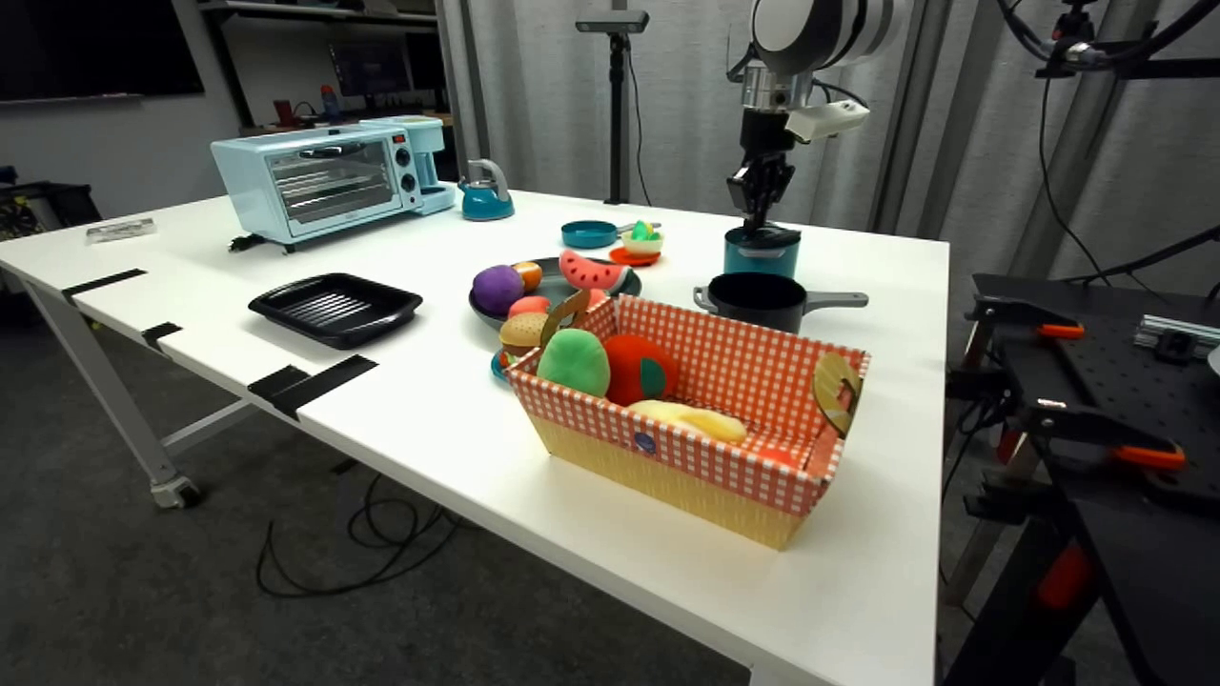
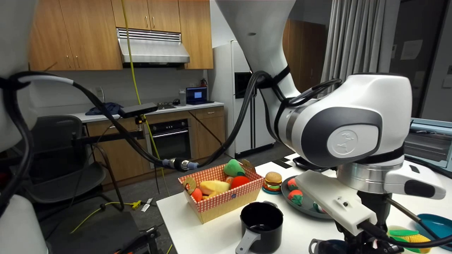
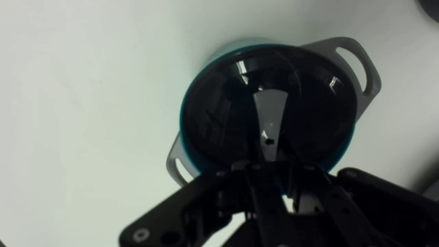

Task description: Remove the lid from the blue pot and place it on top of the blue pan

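The blue pot (image 1: 745,259) stands on the white table, its lower front hidden by a black pot in an exterior view. Its dark glossy lid (image 3: 219,113) sits on its rim, slightly off-centre, with teal rim showing at the left and lower right. A grey strip handle (image 3: 271,113) crosses the lid. My gripper (image 3: 271,164) points down over the lid. Its fingers look close together on both sides of the handle; the contact itself is dark and partly hidden. The blue pan (image 1: 587,234), shallow and teal with a long handle, lies apart from the pot and holds no lid.
A black pot with grey handle (image 1: 762,303) stands beside the blue pot. A small bowl with toy corn (image 1: 641,243) is near the pan. A grey plate of toy food (image 1: 551,286), a checkered basket (image 1: 658,467), a square tray (image 1: 334,310) and a kettle (image 1: 487,202) stand around.
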`<action>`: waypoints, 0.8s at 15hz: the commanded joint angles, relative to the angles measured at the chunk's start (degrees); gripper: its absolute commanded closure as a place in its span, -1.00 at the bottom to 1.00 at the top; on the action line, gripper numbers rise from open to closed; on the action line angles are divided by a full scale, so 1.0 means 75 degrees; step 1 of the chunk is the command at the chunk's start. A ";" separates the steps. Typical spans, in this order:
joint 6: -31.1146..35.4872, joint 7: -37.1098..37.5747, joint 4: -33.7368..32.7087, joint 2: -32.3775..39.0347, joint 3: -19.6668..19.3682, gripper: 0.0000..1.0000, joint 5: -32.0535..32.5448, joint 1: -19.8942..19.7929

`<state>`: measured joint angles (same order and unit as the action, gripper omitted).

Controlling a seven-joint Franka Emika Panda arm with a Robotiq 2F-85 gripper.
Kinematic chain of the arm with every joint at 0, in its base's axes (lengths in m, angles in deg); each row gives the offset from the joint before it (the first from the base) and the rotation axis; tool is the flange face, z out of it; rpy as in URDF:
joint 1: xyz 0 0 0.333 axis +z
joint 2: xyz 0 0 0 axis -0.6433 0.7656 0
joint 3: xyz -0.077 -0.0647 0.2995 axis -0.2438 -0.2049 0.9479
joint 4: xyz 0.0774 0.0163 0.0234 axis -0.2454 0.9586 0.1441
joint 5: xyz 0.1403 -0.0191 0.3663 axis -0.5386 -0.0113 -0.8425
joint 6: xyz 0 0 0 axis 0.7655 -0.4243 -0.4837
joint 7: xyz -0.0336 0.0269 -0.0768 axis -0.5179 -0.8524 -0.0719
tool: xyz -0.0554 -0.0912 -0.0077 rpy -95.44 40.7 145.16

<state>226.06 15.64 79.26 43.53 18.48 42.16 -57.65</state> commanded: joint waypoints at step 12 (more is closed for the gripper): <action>-0.1381 -0.0158 0.0574 -0.2029 -0.0104 0.92 0.0121 0.0258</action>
<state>219.68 14.26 82.05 34.05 18.37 42.45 -57.13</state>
